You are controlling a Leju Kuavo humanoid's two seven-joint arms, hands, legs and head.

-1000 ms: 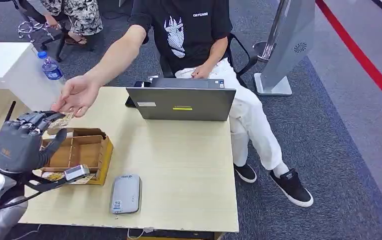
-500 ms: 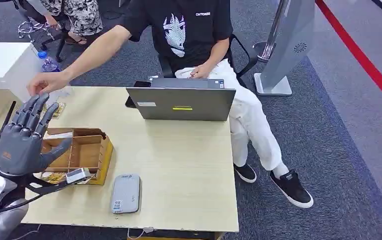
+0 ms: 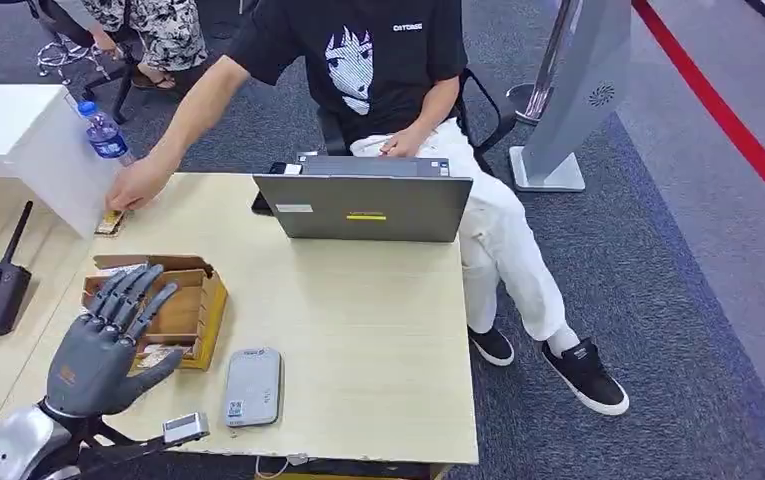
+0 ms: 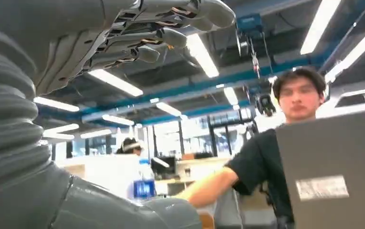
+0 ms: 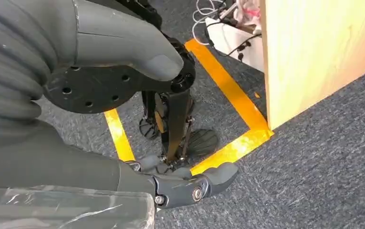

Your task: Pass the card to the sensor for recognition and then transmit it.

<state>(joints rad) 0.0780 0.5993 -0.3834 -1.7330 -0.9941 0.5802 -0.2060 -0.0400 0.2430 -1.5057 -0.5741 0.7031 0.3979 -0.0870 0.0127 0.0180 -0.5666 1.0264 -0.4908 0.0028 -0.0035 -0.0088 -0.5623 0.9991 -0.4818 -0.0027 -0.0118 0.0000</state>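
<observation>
Far beyond your left hand (image 3: pixel 98 357), at the table's back-left edge, the card (image 3: pixel 110 222) lies flat under a person's hand (image 3: pixel 138 185), which touches it. Your left hand holds nothing: its fingers (image 3: pixel 136 293) are spread and stretched forward over the near corner of the cardboard box (image 3: pixel 173 305), palm down, forearm coming in low at the table's front edge. In the left wrist view the same hand (image 4: pixel 123 38) shows its fingers apart and bare. Just beside the hand, toward your right, the grey sensor (image 3: pixel 252 387) lies flat on the table (image 3: pixel 378 330), close to the box. The box stands between your hand and the card. Further off are the open laptop (image 3: pixel 363 205) and a water bottle (image 3: pixel 105 137) just past the card. Your right hand (image 5: pixel 123 143) hangs beside the table's side panel, over carpet and yellow floor tape (image 5: pixel 228 148); it is open.
</observation>
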